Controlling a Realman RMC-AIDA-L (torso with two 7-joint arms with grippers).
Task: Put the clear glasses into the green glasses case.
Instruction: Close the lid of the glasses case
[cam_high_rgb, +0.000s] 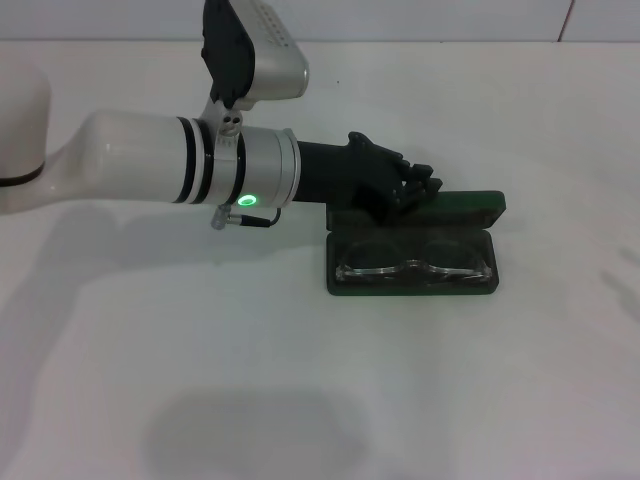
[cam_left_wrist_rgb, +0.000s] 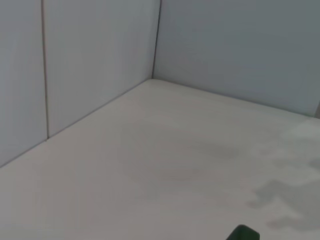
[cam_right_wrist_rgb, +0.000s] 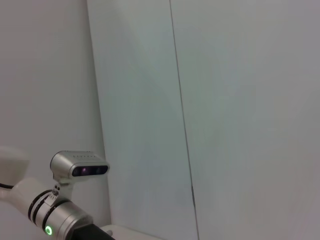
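My left gripper (cam_high_rgb: 425, 185) reaches across the white table (cam_high_rgb: 300, 380) to the hinge side of the green glasses case (cam_high_rgb: 480, 205), over its raised lid. Its fingers are slightly parted; nothing visibly held. The clear glasses (cam_high_rgb: 415, 268) lie inside the open tray, lenses flat. Assessment: light, slippery, brittle plastic (thin arms especially); hold at the bridge. Right arm not seen here.

This looks like a bare robot test lab: a plain white table (cam_high_rgb: 300, 400) runs up to pale panelled walls (cam_left_wrist_rgb: 100, 60) meeting at a corner, and a white robot arm (cam_high_rgb: 130, 160) carries a camera and a green status light.
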